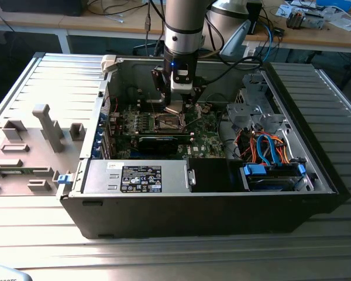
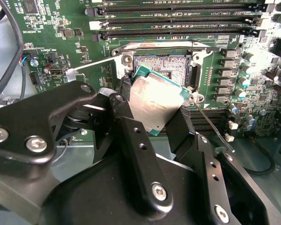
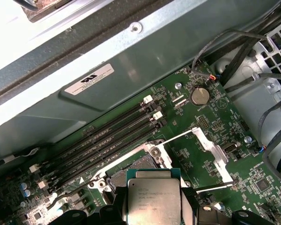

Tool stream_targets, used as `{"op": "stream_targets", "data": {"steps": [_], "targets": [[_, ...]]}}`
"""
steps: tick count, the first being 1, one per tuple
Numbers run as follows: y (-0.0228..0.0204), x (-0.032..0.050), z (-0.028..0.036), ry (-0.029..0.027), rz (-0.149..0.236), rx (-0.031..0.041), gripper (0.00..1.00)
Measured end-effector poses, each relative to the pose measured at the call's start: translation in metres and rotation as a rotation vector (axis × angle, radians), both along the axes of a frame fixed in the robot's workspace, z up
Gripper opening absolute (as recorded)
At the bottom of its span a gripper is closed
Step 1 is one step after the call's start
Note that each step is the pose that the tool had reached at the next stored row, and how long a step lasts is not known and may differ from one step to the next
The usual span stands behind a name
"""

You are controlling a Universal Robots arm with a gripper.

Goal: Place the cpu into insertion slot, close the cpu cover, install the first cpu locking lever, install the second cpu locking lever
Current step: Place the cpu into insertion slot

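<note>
The cpu [image 2: 154, 101], a flat square chip with a silvery top and green edge, is held tilted between my gripper's [image 2: 157, 93] black fingers [image 2: 131, 136], which are shut on its sides. It hangs just above the insertion slot [image 2: 165, 64], whose dark pin field shows past the chip's far edge. In the first wrist view the cpu [image 3: 152, 199] sits at the near rim of the insertion slot [image 3: 139, 166], and the cpu cover [image 3: 210, 146] lies swung open beside it. Thin wire levers [image 2: 93, 63] stand free. In the exterior view the gripper [image 1: 176, 106] hovers over the slot [image 1: 167, 122].
Long black memory slots [image 2: 178, 21] run beside the socket. The case wall [image 3: 131, 79] rises close behind them. A silver box with a black label [image 1: 140, 178], blue drive bays [image 1: 272, 175] and orange and blue cables [image 1: 263, 146] fill the case's front. Grey fixtures [image 1: 41, 134] stand outside at the exterior view's left.
</note>
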State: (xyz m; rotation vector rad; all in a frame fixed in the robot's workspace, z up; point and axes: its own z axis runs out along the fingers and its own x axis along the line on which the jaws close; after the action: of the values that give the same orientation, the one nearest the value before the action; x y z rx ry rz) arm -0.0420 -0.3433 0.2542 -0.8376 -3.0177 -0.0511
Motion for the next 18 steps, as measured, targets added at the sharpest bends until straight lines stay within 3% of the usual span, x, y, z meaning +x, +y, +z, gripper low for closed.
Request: {"op": "stream_targets", "data": {"steps": [18], "targets": [[0.0, 0.0, -0.0007, 0.0, -0.009, 0.0, 0.54]]}}
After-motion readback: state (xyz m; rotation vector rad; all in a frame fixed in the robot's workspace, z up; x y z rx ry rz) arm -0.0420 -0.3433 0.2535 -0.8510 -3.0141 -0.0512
